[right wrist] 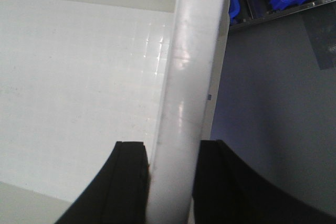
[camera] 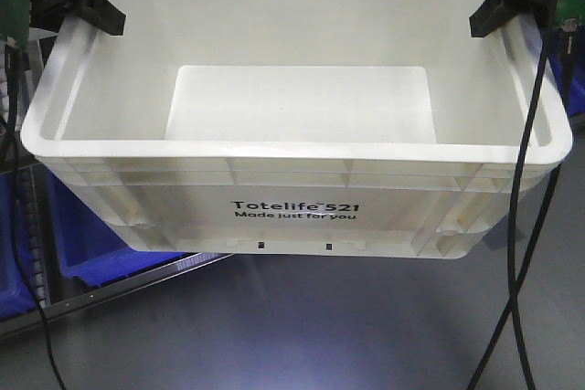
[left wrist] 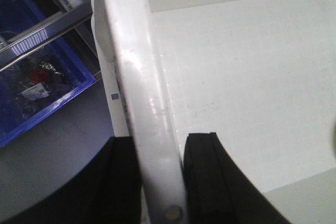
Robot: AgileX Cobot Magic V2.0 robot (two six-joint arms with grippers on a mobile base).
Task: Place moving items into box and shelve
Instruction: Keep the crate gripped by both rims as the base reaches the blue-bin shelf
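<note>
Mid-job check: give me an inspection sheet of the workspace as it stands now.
Surface: grey floor under the tote.
Job's things: white Totelife tote upright and open; plush toys, nothing seen in the visible interior.
Clutter: clear bag of parts in a blue bin.
Grippers: left gripper and right gripper, jaws closed on opposite side rims of the tote.
Cables: black cables hang on both sides.
Surroundings: metal rack with blue bins, left.

Box (camera: 183, 212): large white rectangular plastic tote, ribbed rim.
Print: black "Totelife 521 Made just for you", near wall.
Pose: upright, level, top open.
Hold: side rims clamped by left gripper (left wrist: 161, 145) and right gripper (right wrist: 170, 148).
</note>
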